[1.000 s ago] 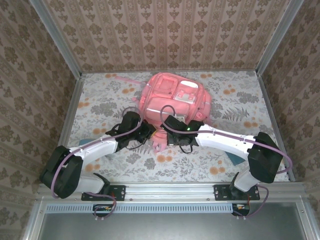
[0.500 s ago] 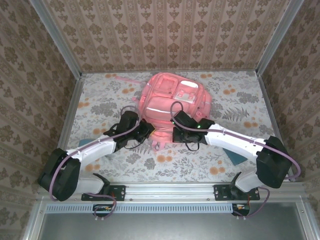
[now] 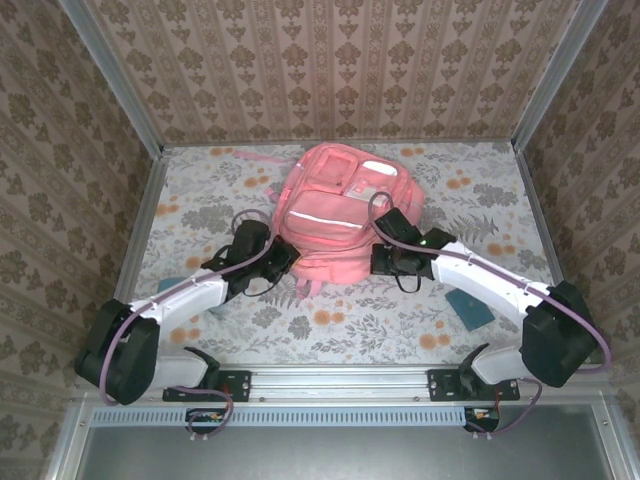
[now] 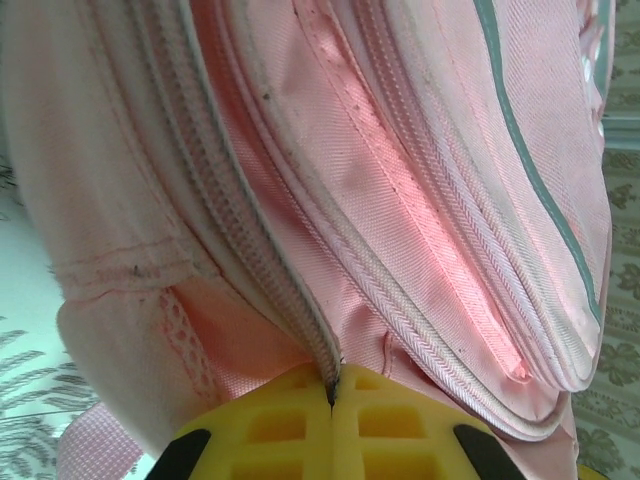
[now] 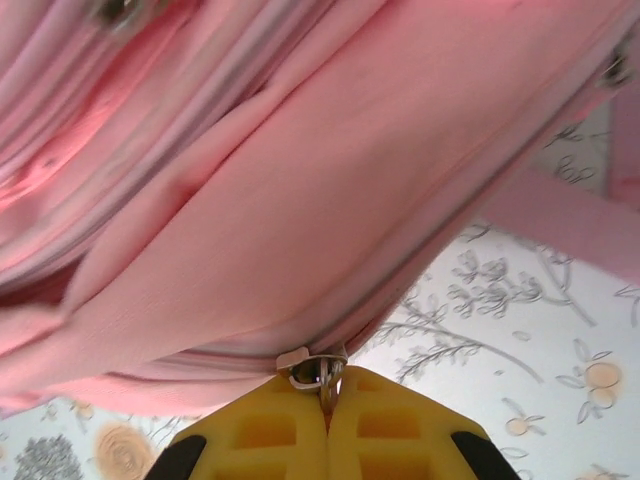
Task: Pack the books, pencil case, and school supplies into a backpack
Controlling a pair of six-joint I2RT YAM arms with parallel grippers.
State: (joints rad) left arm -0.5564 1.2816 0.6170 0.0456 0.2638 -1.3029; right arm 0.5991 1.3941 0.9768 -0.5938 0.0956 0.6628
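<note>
Top view first: the backpack (image 3: 335, 205) lies mid-table (image 3: 480, 190), a bit toward the far edge, long axis running near to far. My left gripper (image 3: 285, 262) is at its near-left corner and my right gripper (image 3: 380, 262) at its near-right corner, so the near end of the pack sits between my arms. A teal square (image 3: 470, 312) waits near the table's near-right corner, under my right arm.

Left wrist cam: left gripper (image 4: 332, 395) is pinched tight on the backpack (image 4: 400, 180) right at the zipper seam (image 4: 270, 250).

Right wrist cam: right gripper (image 5: 325, 395) is clamped on the zipper pull (image 5: 315, 368), the backpack (image 5: 300, 200) hanging just above it.

Compared with a second ago, my right gripper has slid from the middle of the near end out to the right corner, and the left has eased slightly left. I reckon the pull keeps going right and then far, around the corner, while the left anchors.
</note>
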